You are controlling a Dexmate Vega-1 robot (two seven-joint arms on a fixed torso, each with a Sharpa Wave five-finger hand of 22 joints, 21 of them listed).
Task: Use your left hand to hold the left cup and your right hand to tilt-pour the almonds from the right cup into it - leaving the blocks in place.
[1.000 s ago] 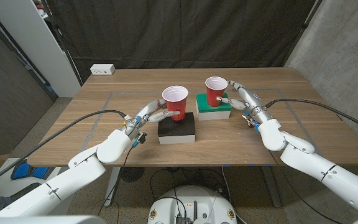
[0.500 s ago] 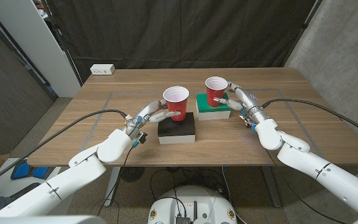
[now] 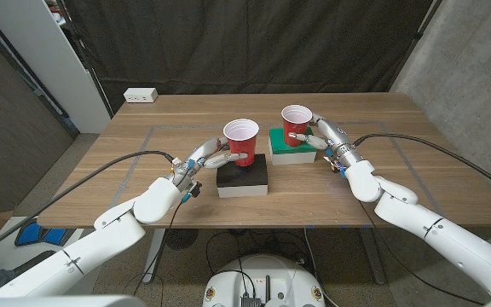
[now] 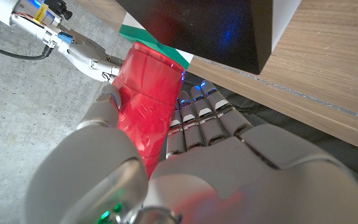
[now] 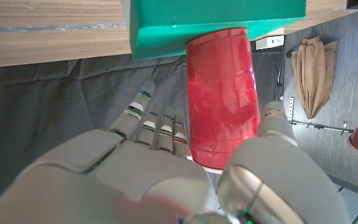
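Red plastic cups x2, no print, logo or writing readable on either, blocks also unmarked. Left cup [image 3: 241,140] is held upright just above black-topped block [image 3: 243,176] w/ white sides, near table [image 3: 126,179] centre. Left hand [image 3: 210,155] wraps it from robot's left side; left wrist view shows fingers [image 4: 197,115] on one side of the cup wall [image 4: 145,118] and thumb on the other, touching, so cup is gripped. Right cup [image 3: 296,124] upright on green-topped block [image 3: 292,145], white sides, just right of and behind the black one. Right hand [image 3: 325,136] sits at its right side; right wrist view shows cup [image 5: 221,99] between fingers [image 5: 157,124] and thumb, fingers spread partly apart, contact not clear, can't tell if it grips yet. Cup base on green block [image 5: 216,22], not tilted. Contents not visible. White box [image 3: 141,95] at table's far left edge, sockets maybe, too small to read.
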